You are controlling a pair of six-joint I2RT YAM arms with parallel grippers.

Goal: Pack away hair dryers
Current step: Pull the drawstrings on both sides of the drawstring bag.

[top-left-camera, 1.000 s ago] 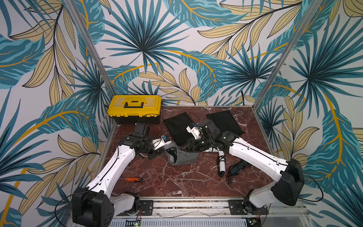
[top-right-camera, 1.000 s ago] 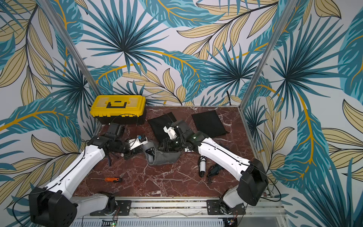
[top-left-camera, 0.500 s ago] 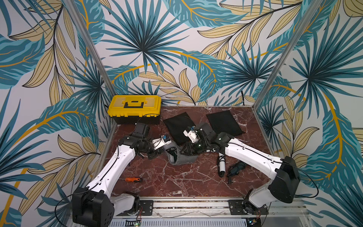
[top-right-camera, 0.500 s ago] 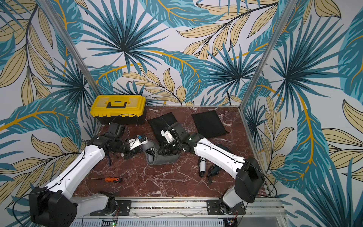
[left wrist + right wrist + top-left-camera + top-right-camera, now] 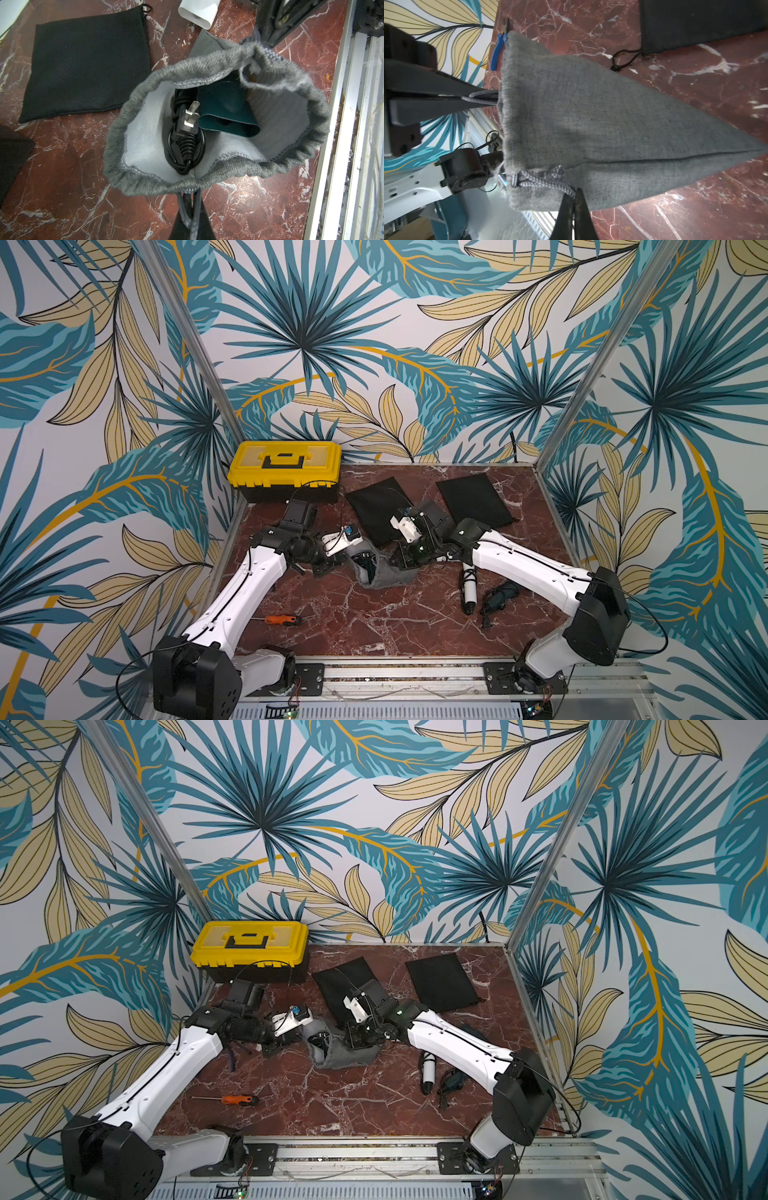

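1. The right gripper point(image 5: 574, 194) has just come down a little at the grey pouch point(image 5: 384, 574). Its jaws stood apart a second ago and are now together, pinching the drawstring point(image 5: 537, 182) on its side of the mouth.
2. The left gripper point(image 5: 190, 195) stays clamped on the drawstring on the opposite side of the mouth, so both ends are now in hand.
3. This likely means the filling of this pouch is over. Pulling the two grips apart would cinch the mouth, which is not yet drawn shut.
4. The grey pouch sits about the middle of the bench point(image 5: 374, 635), and the left wrist view shows its mouth gaping wide. Inside lies a dark teal hair dryer point(image 5: 226, 110), with its coiled black cord and plug point(image 5: 188, 122) just beside it.
5. Two black pouches point(image 5: 376, 510) point(image 5: 473, 497) lie flat near the back edge and look empty.
6. The white hair dryer point(image 5: 469, 591) and the second teal hair dryer point(image 5: 498, 598) lie unpacked side by side on the bench. They are between the pouch and the front right corner.
7. A yellow toolbox point(image 5: 284, 468) stands shut in the back left corner, and its contents cannot be told.
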